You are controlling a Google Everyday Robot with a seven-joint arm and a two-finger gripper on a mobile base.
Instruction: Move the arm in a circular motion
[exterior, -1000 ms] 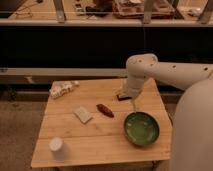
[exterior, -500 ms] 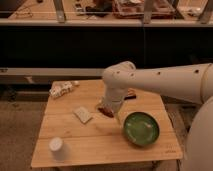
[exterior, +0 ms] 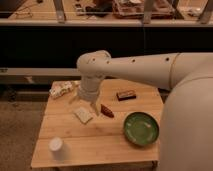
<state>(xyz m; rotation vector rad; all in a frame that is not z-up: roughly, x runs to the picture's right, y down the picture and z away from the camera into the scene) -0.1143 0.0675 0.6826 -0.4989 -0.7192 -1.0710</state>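
No readable text (perhaps too blurred)

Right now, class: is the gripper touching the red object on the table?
Cannot tell. In the camera view the gripper, over the table, ends just left of the red object, but neither contact nor gap shows plainly.

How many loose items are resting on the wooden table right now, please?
6: a crumpled wrapper at the back left, a dark bar at the back, a pale packet and red item under the gripper, bowl right, cup front left. The arm may hide more.

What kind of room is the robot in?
Probably a lab or workshop. The arm reaches over a small wooden table, its end effector above it, and cluttered workbenches stand behind.
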